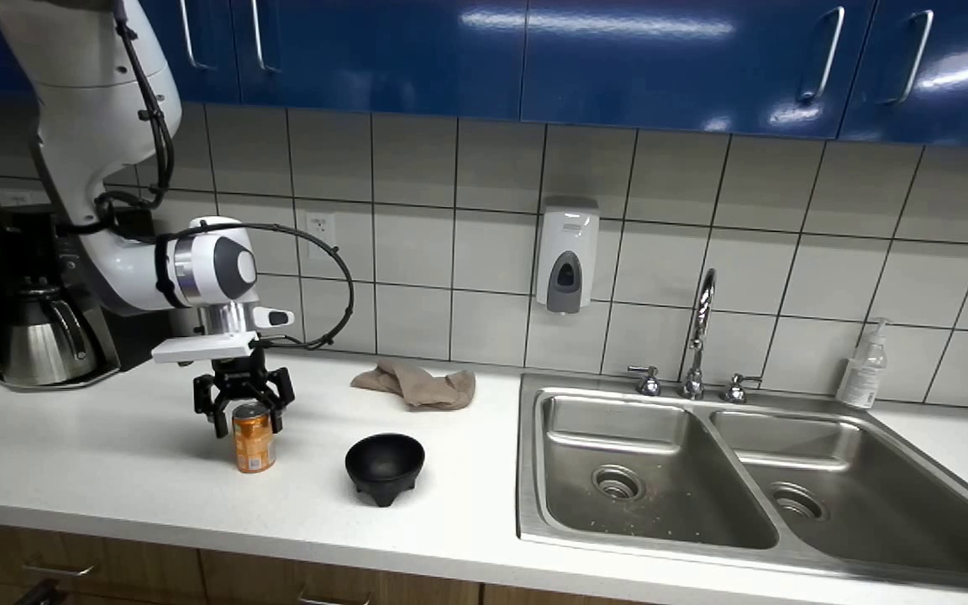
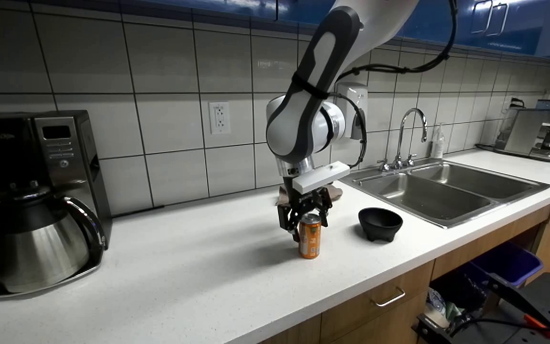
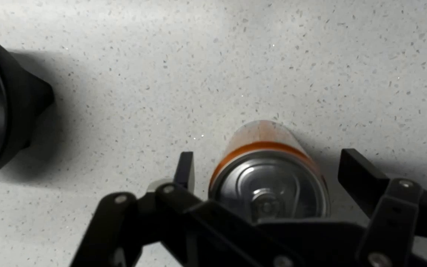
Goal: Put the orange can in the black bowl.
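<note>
The orange can (image 1: pixel 254 443) stands upright on the white counter in both exterior views (image 2: pixel 310 241). In the wrist view its metallic top (image 3: pixel 269 178) faces the camera, with the near part hidden behind the gripper body. My gripper (image 1: pixel 249 425) is over the can and points down, and it also shows around the can's upper part in an exterior view (image 2: pixel 310 229). In the wrist view the fingers (image 3: pixel 267 168) are spread on both sides of the can, with a gap on each side. The black bowl (image 1: pixel 385 470) stands apart from the can, also in an exterior view (image 2: pixel 380 224); it is partly cut off in the wrist view (image 3: pixel 17 100).
A brown cloth (image 1: pixel 421 385) lies behind the bowl near the tiled wall. A double steel sink (image 1: pixel 531 470) with a faucet (image 1: pixel 700 328) is past the bowl. A coffee maker (image 2: pixel 72 162) with a steel carafe stands at the opposite end. The counter's front edge (image 1: pixel 282 542) is near the can.
</note>
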